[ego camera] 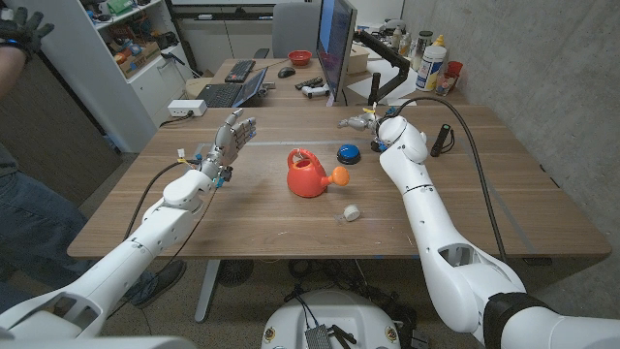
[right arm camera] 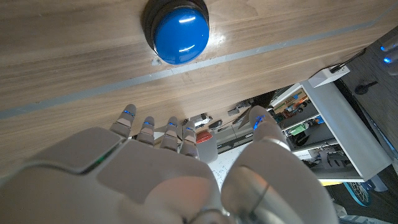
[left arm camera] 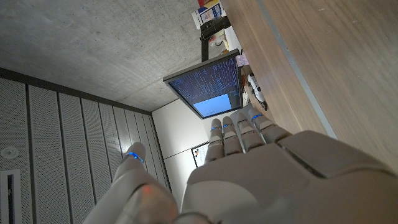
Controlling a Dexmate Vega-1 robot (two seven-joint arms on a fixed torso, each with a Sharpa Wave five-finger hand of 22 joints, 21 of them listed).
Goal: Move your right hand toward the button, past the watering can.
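Observation:
A red watering can (ego camera: 308, 173) with an orange spout tip stands near the middle of the wooden table (ego camera: 504, 184). The blue button (ego camera: 348, 153) sits just behind it to the right, and it is also in the right wrist view as a blue button (right arm camera: 180, 28) on a black base. My right hand (ego camera: 360, 121) hovers beyond the button, farther from me than the can, with its fingers (right arm camera: 155, 130) stretched out and holding nothing. My left hand (ego camera: 232, 137) is raised over the table's left part, its fingers (left arm camera: 239, 127) apart and empty.
A small white object (ego camera: 351, 212) lies in front of the can. A black cylinder (ego camera: 444, 139) lies right of my right arm. A monitor (ego camera: 336, 44), laptop (ego camera: 228, 92), bottles (ego camera: 431, 63) and a red bowl (ego camera: 300, 57) stand behind. A person (ego camera: 19, 145) stands at the left.

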